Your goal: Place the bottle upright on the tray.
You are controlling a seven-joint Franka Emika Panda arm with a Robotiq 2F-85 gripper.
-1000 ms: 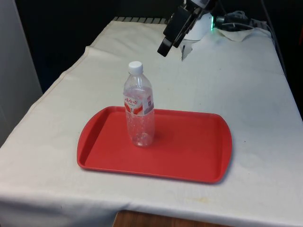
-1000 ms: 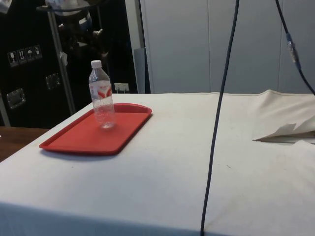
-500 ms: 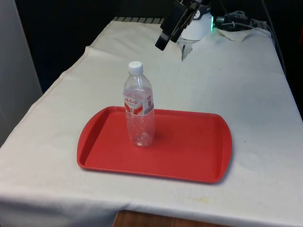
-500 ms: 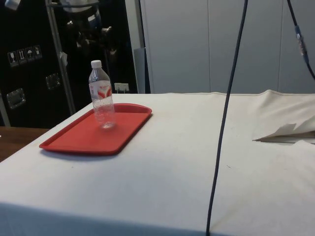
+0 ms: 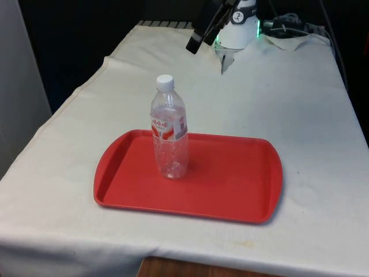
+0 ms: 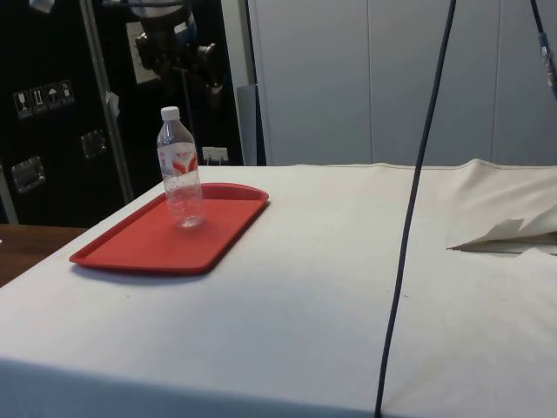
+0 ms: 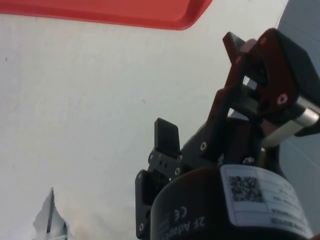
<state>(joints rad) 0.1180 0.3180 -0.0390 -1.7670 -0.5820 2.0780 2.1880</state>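
Note:
A clear plastic bottle (image 5: 169, 133) with a white cap and a red-and-white label stands upright on the red tray (image 5: 230, 184), towards the front view's left half of it. The side view shows the same bottle (image 6: 179, 170) standing free on the tray (image 6: 139, 248). My gripper (image 5: 194, 44) is open and holds nothing. It hangs high over the table, slightly behind and above the bottle. From the wrist, the two black fingers (image 7: 166, 134) stand apart over the white cloth, with a corner of the tray (image 7: 165, 15) beyond them.
A black cable (image 6: 416, 218) hangs down across the side view. A raised fold of cloth (image 6: 505, 235) lies near the table's far end. More cables (image 5: 288, 26) lie at the far end on the front view's right. The tray sits close to the table's near edge.
The gripper has risen and drawn back towards the table's far end, away from the bottle. Bottle and tray have not moved. The hanging cable has swung.

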